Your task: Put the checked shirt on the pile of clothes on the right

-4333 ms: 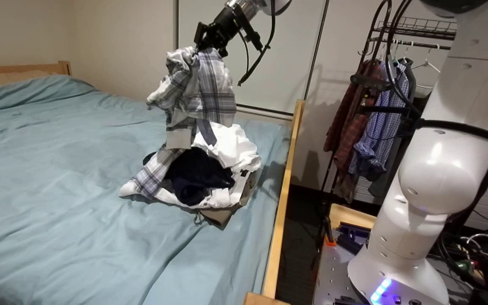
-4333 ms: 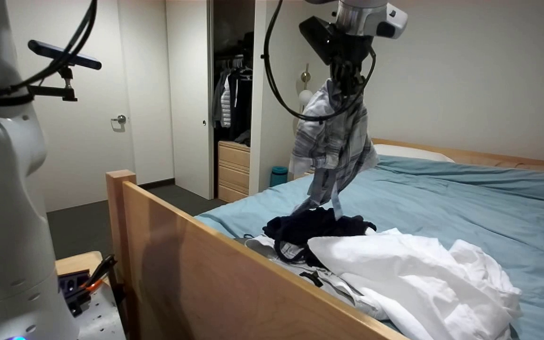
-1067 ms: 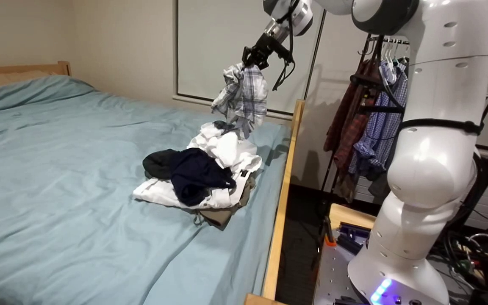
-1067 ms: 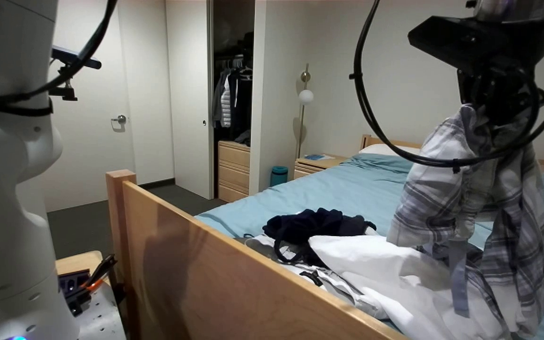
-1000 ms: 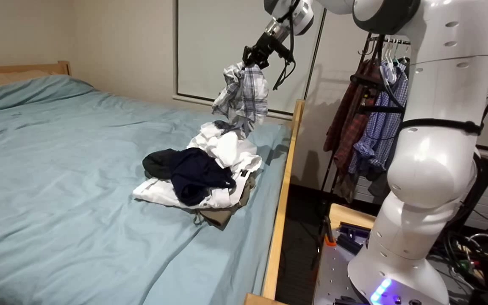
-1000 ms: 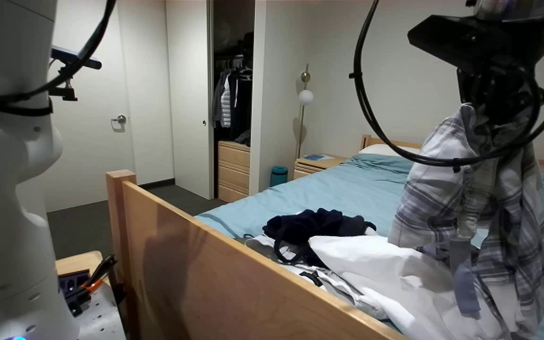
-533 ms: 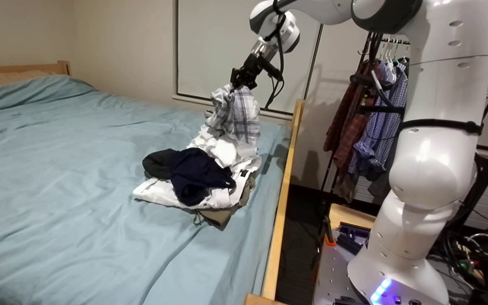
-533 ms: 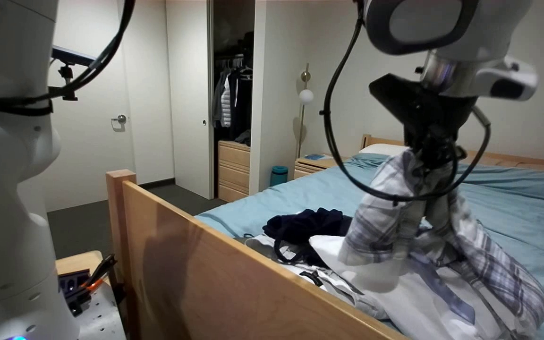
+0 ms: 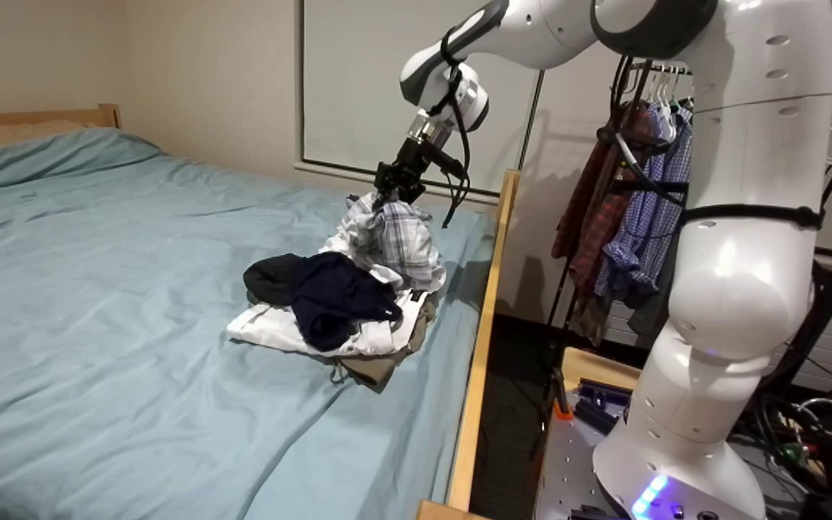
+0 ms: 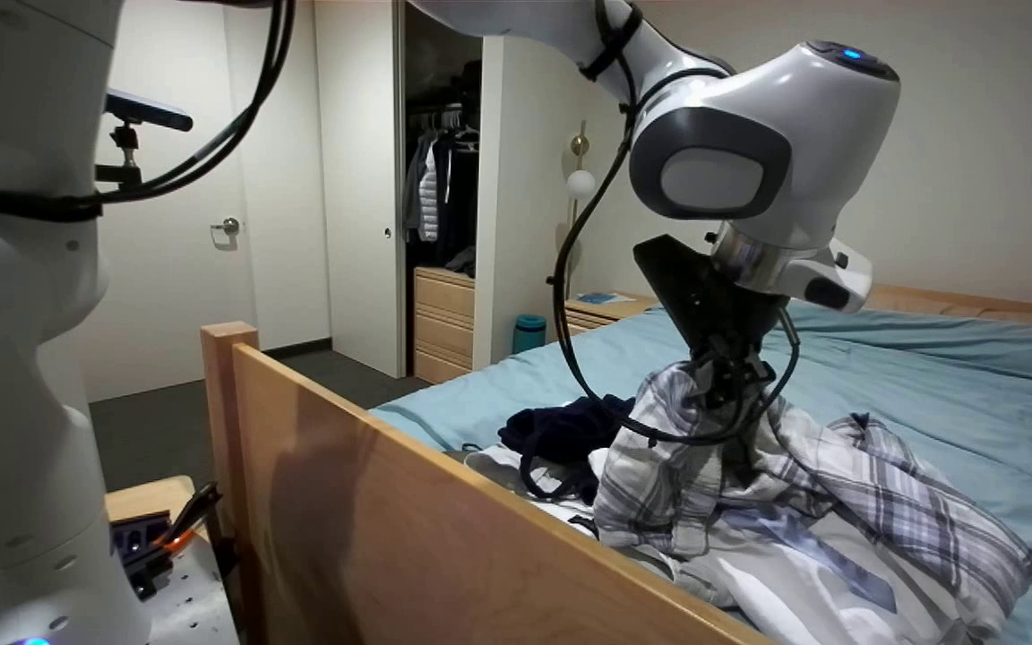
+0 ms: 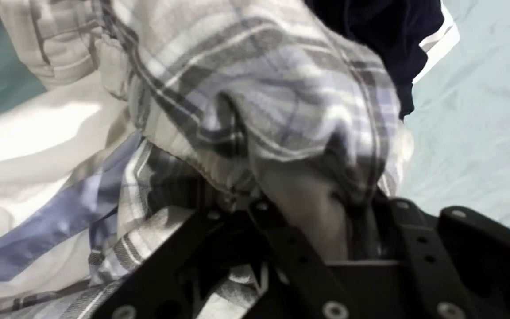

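Observation:
The checked shirt (image 9: 405,242) is white, grey and blue-violet plaid. It lies crumpled over white clothes (image 10: 767,591) on the bed, with one part stretched to the right in an exterior view (image 10: 919,493). My gripper (image 9: 391,198) points down into the top of the shirt, which bunches up around the fingers, as an exterior view shows too (image 10: 731,403). In the wrist view the shirt (image 11: 281,84) fills the space between the fingers (image 11: 332,208); the fingertips are hidden in cloth and blurred. The gripper is opening around the shirt, low over the pile.
A navy garment (image 9: 336,289) lies beside the shirt, with a dark grey one (image 9: 268,280) next to it and a brown one (image 9: 373,368) underneath. The wooden bed board (image 10: 444,502) rises close to the pile. A clothes rack (image 9: 607,217) stands behind the arm.
The shirt hung in the gripper over the navy garment, then moved over the white clothes. The gripper has since come down, and the shirt now rests crumpled on them.

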You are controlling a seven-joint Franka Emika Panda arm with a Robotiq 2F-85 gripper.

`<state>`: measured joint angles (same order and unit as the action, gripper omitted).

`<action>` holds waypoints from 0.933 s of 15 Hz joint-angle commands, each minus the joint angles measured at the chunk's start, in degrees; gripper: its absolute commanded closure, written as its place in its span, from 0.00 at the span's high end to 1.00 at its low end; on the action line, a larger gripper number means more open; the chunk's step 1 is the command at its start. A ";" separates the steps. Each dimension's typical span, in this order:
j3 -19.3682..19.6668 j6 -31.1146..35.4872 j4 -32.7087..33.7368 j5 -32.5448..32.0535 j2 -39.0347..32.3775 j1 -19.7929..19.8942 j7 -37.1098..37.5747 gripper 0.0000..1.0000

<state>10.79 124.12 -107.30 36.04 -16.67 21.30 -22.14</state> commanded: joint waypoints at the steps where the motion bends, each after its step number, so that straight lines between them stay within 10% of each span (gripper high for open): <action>1: -1.21 3.88 -5.79 3.56 5.28 -0.57 -2.02 0.78; 5: -2.36 5.67 -11.39 8.07 11.31 -2.95 -3.53 0.99; 14: -1.43 4.99 -31.74 -7.34 29.12 -9.25 4.87 1.00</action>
<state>8.70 127.61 -130.74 33.59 6.22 13.26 -19.57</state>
